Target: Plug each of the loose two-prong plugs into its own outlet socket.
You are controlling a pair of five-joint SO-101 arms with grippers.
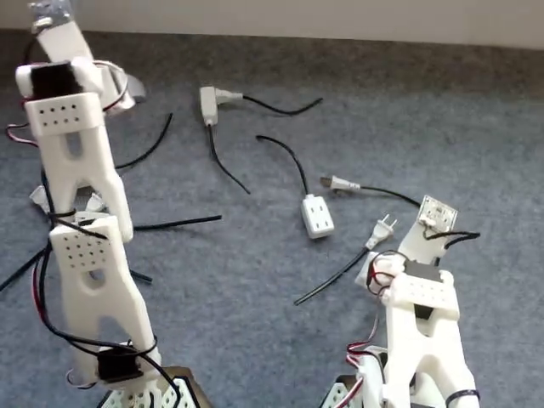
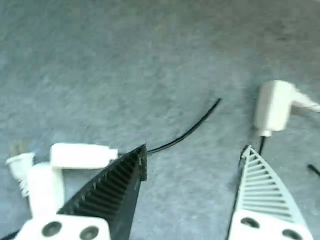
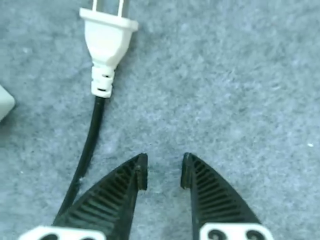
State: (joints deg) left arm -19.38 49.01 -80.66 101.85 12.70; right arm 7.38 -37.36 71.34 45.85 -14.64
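Observation:
A white two-prong plug (image 3: 106,35) on a black cord (image 3: 87,150) lies on the grey carpet just ahead of my right gripper (image 3: 164,160), which is open by a narrow gap with nothing in it. From above, this plug (image 1: 381,229) lies between the white outlet block (image 1: 317,215) and the right gripper (image 1: 432,214). A second plug (image 1: 338,182) lies a little farther back. My left gripper (image 2: 194,150) hangs wide open over bare carpet, with a white outlet adapter (image 2: 272,106) just beyond its white finger (image 2: 260,180). That adapter (image 1: 208,102) sits at the back.
More white plug parts (image 2: 75,155) lie beside the left gripper's black finger (image 2: 125,172). Loose black cords (image 1: 178,223) cross the carpet around the left arm (image 1: 81,161). Open carpet stretches across the back right.

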